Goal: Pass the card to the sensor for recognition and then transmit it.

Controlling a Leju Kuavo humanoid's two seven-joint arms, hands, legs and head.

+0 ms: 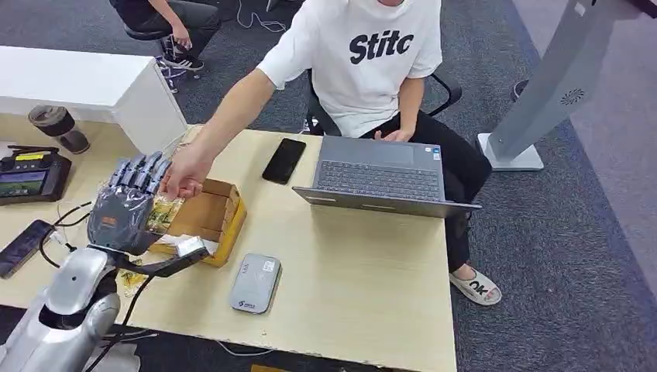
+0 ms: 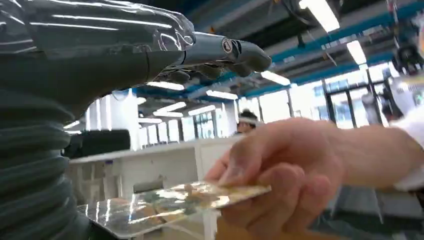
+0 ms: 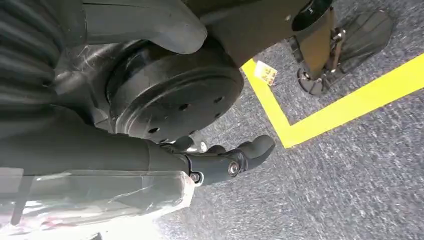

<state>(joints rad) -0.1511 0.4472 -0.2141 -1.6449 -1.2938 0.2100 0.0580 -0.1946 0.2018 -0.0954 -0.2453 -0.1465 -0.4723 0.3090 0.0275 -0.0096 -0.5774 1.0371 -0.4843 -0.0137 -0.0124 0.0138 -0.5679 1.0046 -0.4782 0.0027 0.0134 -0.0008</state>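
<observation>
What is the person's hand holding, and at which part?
The person's hand pinches the card at one end, beneath the left hand. The robot does not grip it.

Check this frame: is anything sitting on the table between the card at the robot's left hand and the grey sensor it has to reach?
Yes, the cardboard box. The card is at the left hand, a person's hand on it; the box lies before the sensor.
</observation>
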